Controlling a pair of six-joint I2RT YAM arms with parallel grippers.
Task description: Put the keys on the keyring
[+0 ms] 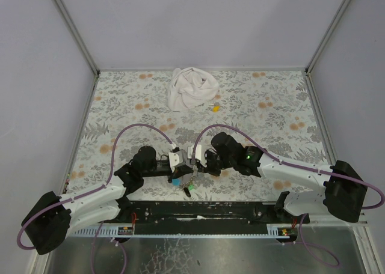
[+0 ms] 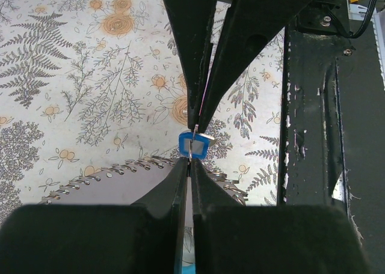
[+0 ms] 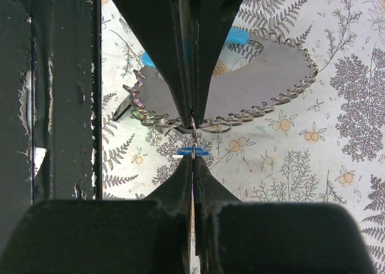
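Both grippers meet tip to tip low over the table's near middle. My left gripper (image 1: pixel 188 163) (image 2: pixel 189 160) is shut on the thin metal ring of the keyring (image 2: pixel 191 149). From the opposite side my right gripper (image 1: pixel 197 164) (image 3: pixel 193 157) is shut on the same ring. A blue-capped key (image 2: pixel 196 145) (image 3: pixel 194 150) sits between the two sets of tips, with the ring passing through its hole. The keyring's grey strap (image 3: pixel 258 82) (image 2: pixel 114 187), edged with metal loops, hangs beside the jaws. A green-capped key dangles just below the grippers.
A crumpled white cloth (image 1: pixel 191 89) lies at the far middle of the floral table (image 1: pixel 120 106), with a small yellow piece (image 1: pixel 215 107) beside it. The black base rail (image 1: pixel 204 211) runs along the near edge, close under the grippers. Purple cables arch over both arms.
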